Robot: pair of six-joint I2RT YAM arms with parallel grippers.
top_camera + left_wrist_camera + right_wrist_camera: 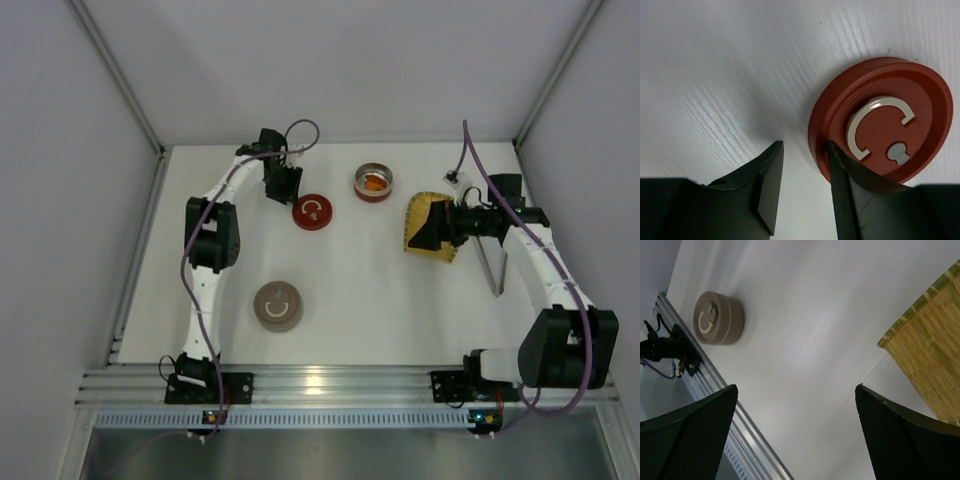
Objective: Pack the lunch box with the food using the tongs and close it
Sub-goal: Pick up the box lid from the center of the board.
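In the top view, the left gripper point(284, 192) is down at table level at 11 o'clock from the centre of the table point(350, 320), just beside the red lid point(312, 211), which is lying flat with its C-shaped handle facing up. The left wrist view is supplying detail that the top view is not resolving: the jaws are standing partly apart with the red lid's near rim partly between them, grasping nothing, and the right-hand finger point(845, 200) is overlapping the near rim of the red lid point(880, 120), though contact cannot be confirmed. The open tin point(373, 182) is sitting at 1 o'clock, and an orange piece of food point(374, 184) is lying inside it; this appears in the top view only, and the piece is too small to describe further. The right gripper point(420, 230) is hanging at 2 o'clock over the yellow woven mat point(415, 212). The right wrist view is showing its jaws spread wide and released, with white table between them and the mat point(925, 360) at the right edge. That view is also showing the beige tin point(718, 318), closed, near the aluminium rail. In the top view, this tin is sitting at 7 o'clock. The tongs point(492, 268) are lying on the table at 3 o'clock, just beside the right arm, outside both wrist views.
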